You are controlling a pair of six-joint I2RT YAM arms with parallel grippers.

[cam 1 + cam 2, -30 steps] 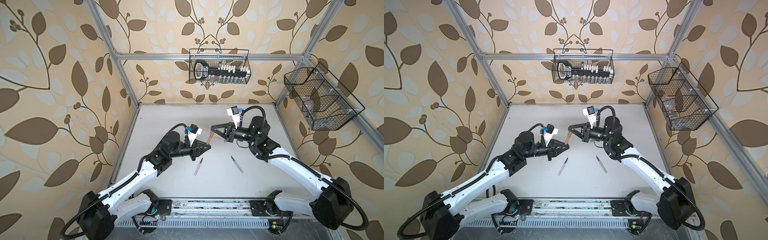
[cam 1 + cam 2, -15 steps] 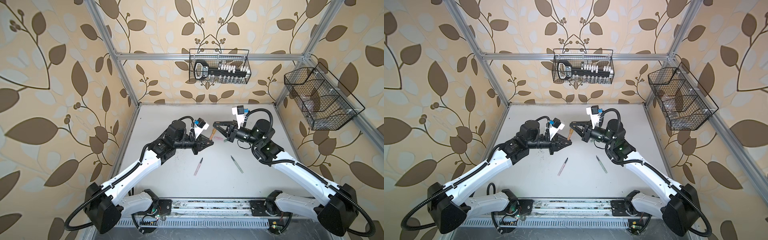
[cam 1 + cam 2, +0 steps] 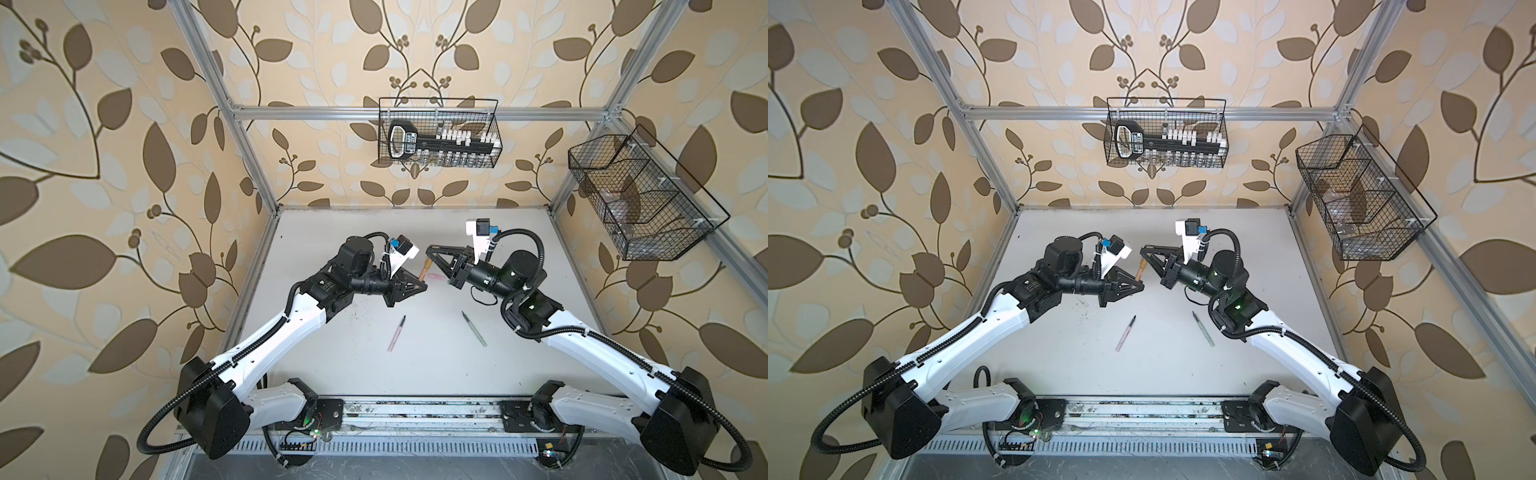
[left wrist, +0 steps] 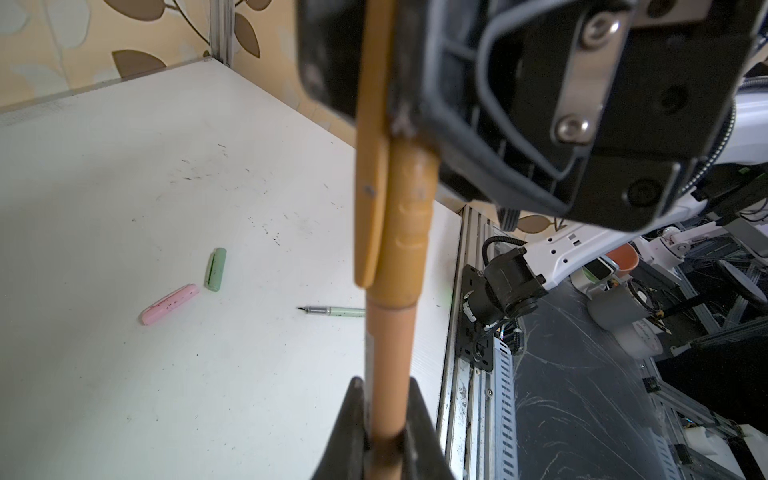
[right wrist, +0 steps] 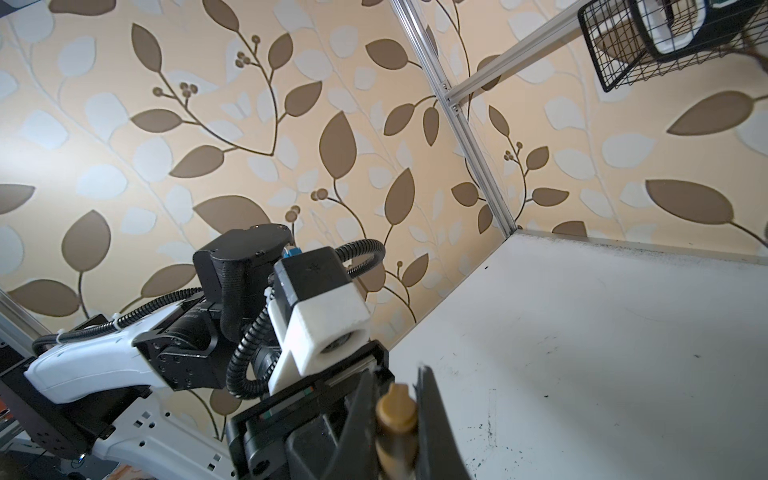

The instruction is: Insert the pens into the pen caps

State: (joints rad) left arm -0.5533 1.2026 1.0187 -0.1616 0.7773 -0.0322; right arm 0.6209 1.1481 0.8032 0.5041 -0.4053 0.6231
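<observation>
Left fingers (image 4: 347,436) pinched narrow on the thin brown plastic stick pen (image 4: 390,353); right fingers (image 5: 432,424) narrow on the stubby brown clipped cap (image 4: 405,232), pen tip already inside, both above the white tabletop (image 4: 124,374); light, stiff, probably slick, so it may twist; grip barrel near cap, push straight.

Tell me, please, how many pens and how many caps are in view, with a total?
Pens: 3 (brown pen, pink pen, green pen)
Caps: 3 (brown cap, pink cap, green cap)
Total: 6
</observation>
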